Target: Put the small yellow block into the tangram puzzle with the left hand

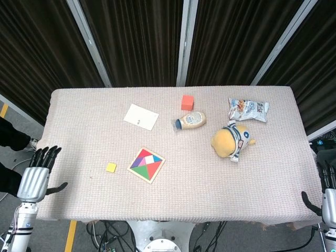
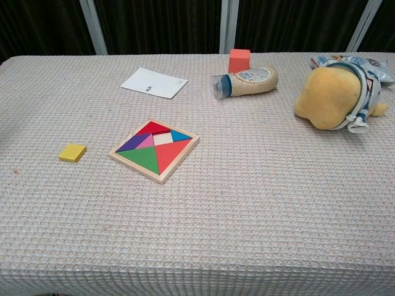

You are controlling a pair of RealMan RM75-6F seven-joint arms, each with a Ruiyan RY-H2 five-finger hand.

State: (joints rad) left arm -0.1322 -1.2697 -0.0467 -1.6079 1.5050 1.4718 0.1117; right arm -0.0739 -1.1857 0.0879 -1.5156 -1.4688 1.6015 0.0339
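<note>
Yellow is sitting alone on the beige woven cloth: the small yellow block (image 1: 111,167) is lying flat on the worktop (image 1: 210,178), just left of the tangram puzzle (image 1: 146,165) and apart from it. In the chest view I am seeing the puzzle turned diamond-wise in its wooden frame, with red, blue, purple, pink and green pieces filling it around one pale bare slot near its middle.

I am holding my left hand (image 1: 37,176) off the near left edge of the worktop, well apart from the block. Its fingers are lying straight and close together, pointing away from me, the thumb sticking out to the side, and it is holding nothing. My right hand (image 1: 328,197) is hanging off the near right edge, partly cut by the frame. Its fingers are pointing up and its thumb is standing out, with nothing in it.

Farther back, a white card (image 1: 141,116) is lying left of centre. A red cube (image 1: 187,102) is standing near the far edge, and just nearer than it a sauce bottle (image 1: 190,121) is lying on its side with its cap pointing left. To the right, a yellow plush toy (image 1: 231,140) is lying beside a crumpled snack packet (image 1: 248,109).
</note>
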